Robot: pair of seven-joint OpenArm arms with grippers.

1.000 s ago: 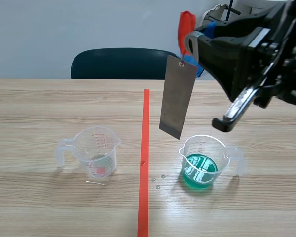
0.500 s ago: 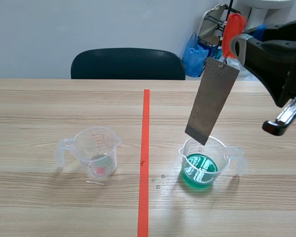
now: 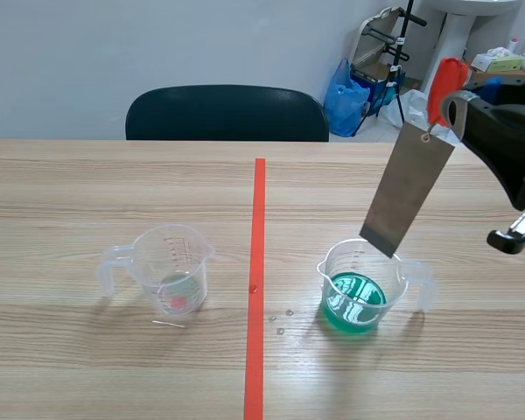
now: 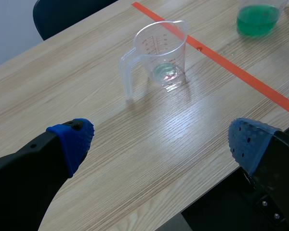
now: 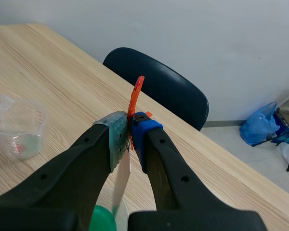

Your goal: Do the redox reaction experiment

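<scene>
A grey metal strip (image 3: 407, 188) hangs tilted from a red tag (image 3: 446, 79). My right gripper (image 3: 449, 98) is shut on that tag, high at the right. The strip's lower end hovers just over the rim of a clear beaker of green liquid (image 3: 360, 284). The right wrist view shows the gripper (image 5: 130, 127) with its pads pressed on the red tag (image 5: 135, 94), and the strip (image 5: 120, 180) dropping toward the green liquid (image 5: 102, 219). A second clear beaker (image 3: 169, 267) with a little residue stands left of the tape. My left gripper (image 4: 159, 139) is open, held well above the table.
An orange-red tape line (image 3: 257, 280) runs down the table's middle. A few droplets (image 3: 281, 321) lie beside the green beaker. A dark chair (image 3: 226, 112) stands behind the far edge. Blue bags and a stand (image 3: 367, 79) are on the floor beyond.
My right arm has swung to the right with the strip. The strip's lower end went from beside the tape to over the green beaker's rim.
</scene>
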